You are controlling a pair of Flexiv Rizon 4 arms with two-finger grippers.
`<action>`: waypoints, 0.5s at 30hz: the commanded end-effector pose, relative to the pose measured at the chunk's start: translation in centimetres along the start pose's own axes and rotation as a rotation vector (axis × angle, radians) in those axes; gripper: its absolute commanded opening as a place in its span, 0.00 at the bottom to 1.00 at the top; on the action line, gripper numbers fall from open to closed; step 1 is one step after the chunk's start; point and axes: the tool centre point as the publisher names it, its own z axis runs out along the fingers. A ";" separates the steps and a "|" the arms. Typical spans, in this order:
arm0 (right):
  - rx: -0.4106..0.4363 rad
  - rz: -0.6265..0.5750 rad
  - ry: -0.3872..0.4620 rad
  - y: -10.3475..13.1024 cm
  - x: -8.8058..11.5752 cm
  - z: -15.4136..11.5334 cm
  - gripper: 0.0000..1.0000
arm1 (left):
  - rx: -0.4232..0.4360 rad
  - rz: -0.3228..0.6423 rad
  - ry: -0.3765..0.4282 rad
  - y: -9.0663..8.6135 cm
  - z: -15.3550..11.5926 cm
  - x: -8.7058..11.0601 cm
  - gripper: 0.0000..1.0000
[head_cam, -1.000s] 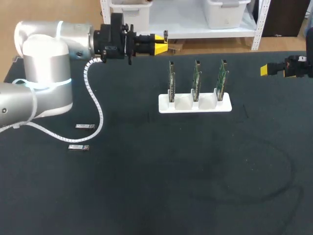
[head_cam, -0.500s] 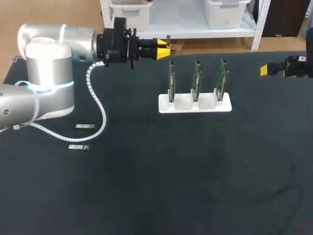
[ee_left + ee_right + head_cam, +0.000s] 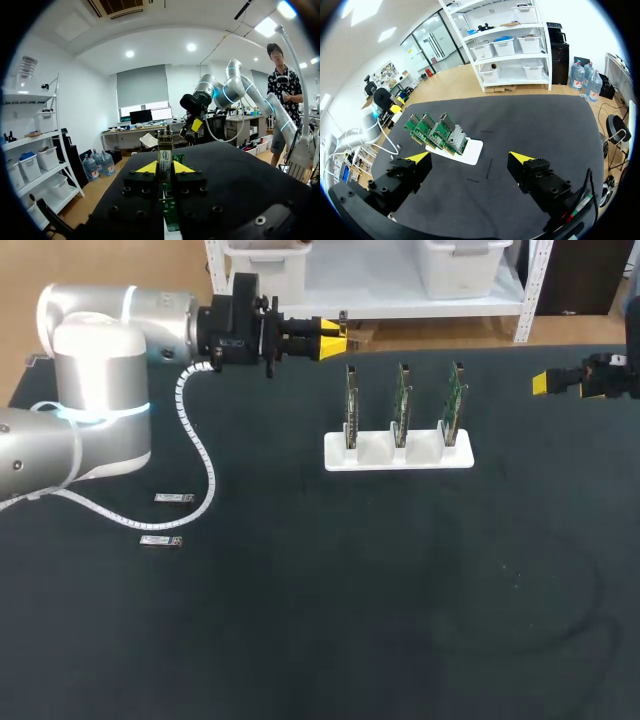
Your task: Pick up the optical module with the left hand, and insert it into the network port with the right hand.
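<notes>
Pinching the optical module (clear at wrist, tiny overhead) is the left end effector; right end effector gapes.

Slim metal optical module clamped between the left tool's tips.

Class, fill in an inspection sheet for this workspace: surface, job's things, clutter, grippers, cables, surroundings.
Surface: black table, faint curved marks.
Job's things: optical module held in the left gripper; three network cards upright in a white holder; two spare modules lying flat near the left arm.
Clutter: nothing seen.
Grippers: left fingers shut on the optical module; right gripper open, empty.
Cables: spiral-wrapped cable hanging from the left arm.
Surroundings: nothing seen reaching over the table.
</notes>
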 end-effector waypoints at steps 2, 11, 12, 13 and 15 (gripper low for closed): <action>0.000 0.000 0.000 0.0 0.0 0.0 1.00 | 0.004 0.000 0.001 0.2 0.0 0.0 0.00; -0.338 -0.376 0.058 3.7 -3.8 0.1 1.00 | 0.004 0.000 0.001 0.2 0.0 0.0 0.00; -0.390 -0.426 0.077 4.6 -4.2 0.1 1.00 | 0.004 0.000 0.001 0.2 0.0 0.0 0.00; -0.443 -0.480 0.099 5.4 -4.5 0.1 1.00 | 0.004 0.000 0.001 0.2 0.0 0.0 0.00; -0.507 -0.535 0.124 6.8 -4.8 0.3 1.00 | 0.004 0.000 0.001 0.2 0.0 0.0 0.00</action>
